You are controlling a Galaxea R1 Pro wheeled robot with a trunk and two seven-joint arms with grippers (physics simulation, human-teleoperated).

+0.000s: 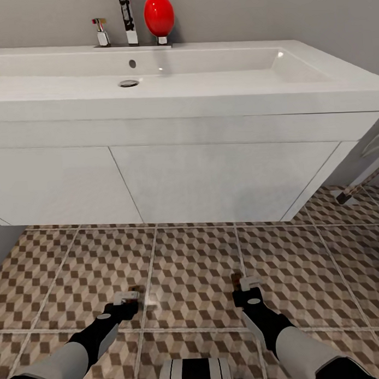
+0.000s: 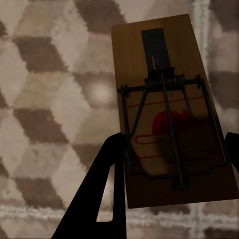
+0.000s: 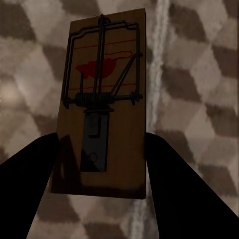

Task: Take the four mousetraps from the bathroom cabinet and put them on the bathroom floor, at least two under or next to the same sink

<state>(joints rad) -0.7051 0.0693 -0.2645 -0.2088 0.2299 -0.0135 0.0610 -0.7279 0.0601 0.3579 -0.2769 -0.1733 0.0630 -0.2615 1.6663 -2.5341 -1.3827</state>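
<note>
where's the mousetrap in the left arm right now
The mousetrap sits between the left end effector fingers, low over the bathroom floor in front of the sink vanity, left of the right end effector.

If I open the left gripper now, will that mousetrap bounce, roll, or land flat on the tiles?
The mousetrap in the left gripper is a flat, stiff-looking wooden board, so it probably won't roll. It hangs close above the bathroom floor, so it likely settles flat. The wire spring parts might snap if jolted.
</note>
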